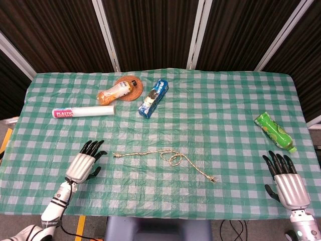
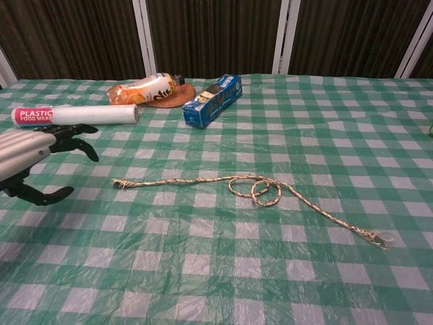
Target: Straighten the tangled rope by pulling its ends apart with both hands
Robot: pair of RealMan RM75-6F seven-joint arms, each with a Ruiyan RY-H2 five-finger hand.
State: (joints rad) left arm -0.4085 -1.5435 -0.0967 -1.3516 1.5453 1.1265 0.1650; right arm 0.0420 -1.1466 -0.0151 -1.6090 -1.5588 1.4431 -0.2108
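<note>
- Our left hand [image 1: 84, 163] has its fingers [image 2: 71, 137] spread wide, holding nothing, just left of the rope's near end.
- Our right hand [image 1: 286, 179] is also spread and empty, well apart from the rope's frayed far end.
- The rope [image 1: 165, 156] lies between our hands, a thin pale twisted cord looped near its middle.

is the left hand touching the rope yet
Apart. In the head view the left hand is open, and bare tablecloth shows between its fingertips and the near end of the rope; the chest view shows the same gap.
</note>
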